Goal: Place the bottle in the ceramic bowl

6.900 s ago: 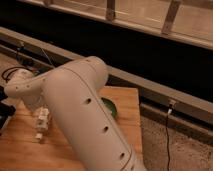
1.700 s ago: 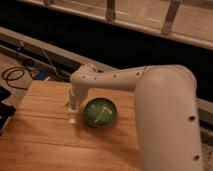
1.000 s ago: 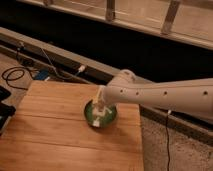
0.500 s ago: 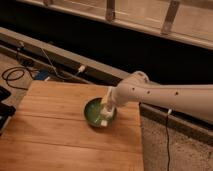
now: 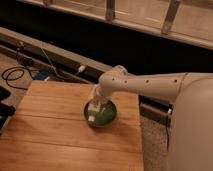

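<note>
In the camera view my pincer [image 5: 95, 104] hangs over the ceramic bowl [image 5: 101, 113] on the wooden worktop [image 5: 55, 130], gripping the bottle [image 5: 93, 112] (held upright), whose lower end reaches the bowl's left rim.

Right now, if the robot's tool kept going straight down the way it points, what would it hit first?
Most likely the glossy green ceramic bowl: the tool hangs over its left rim with the small white plastic bottle below it, though depth is unclear.
</note>
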